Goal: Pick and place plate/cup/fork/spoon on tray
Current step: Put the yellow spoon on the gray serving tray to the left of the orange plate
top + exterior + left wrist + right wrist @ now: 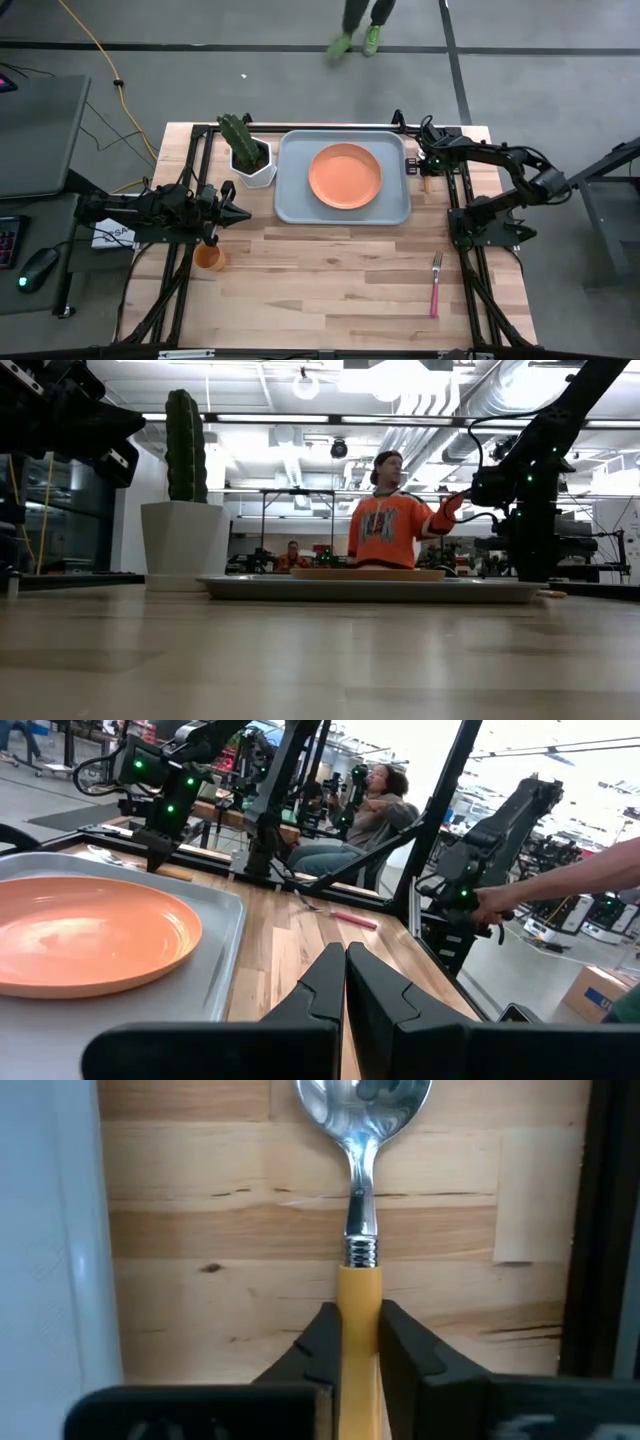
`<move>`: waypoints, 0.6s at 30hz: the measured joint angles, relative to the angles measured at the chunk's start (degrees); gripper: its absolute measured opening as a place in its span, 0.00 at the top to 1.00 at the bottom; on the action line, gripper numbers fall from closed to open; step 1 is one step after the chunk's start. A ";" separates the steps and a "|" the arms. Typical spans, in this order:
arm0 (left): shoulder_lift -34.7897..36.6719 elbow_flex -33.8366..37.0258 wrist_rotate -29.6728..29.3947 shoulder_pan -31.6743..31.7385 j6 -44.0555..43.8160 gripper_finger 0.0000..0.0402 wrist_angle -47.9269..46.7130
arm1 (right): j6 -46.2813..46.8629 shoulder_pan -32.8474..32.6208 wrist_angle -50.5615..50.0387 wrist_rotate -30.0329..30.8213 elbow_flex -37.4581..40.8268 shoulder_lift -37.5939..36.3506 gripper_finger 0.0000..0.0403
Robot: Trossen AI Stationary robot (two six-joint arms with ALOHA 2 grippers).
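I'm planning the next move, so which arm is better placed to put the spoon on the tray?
Right. Its gripper is shut on the spoon handle, just beside the tray. The left gripper is shut and empty, across the tray.

Grey floor (250, 60), ceiling ducts (430, 400) w/ lights.

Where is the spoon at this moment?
In the right wrist view, the spoon lies on the wooden table beside the tray, its yellow handle between the fingers of the right claw.
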State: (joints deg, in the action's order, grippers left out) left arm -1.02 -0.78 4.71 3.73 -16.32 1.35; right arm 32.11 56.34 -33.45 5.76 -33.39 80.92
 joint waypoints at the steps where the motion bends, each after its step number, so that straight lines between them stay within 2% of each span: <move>1: 0.01 -0.02 0.00 0.00 0.00 1.00 0.01 | -0.03 0.01 -0.04 -0.02 0.04 -0.23 0.95; 6: 0.00 0.00 0.00 0.00 0.00 1.00 0.02 | 0.46 0.04 -3.48 0.25 0.44 -4.34 0.92; 9: 0.01 -0.01 0.00 0.00 0.00 1.00 0.00 | 0.16 -0.10 -6.15 0.79 -0.38 -8.27 0.95; 18: 0.00 0.00 0.00 0.00 0.00 1.00 0.00 | 0.87 -3.24 -12.20 3.25 -5.43 -21.45 0.96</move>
State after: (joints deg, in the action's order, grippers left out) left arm -1.02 -0.78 4.71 3.73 -16.32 1.35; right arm 32.98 53.10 -45.65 9.01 -38.82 59.48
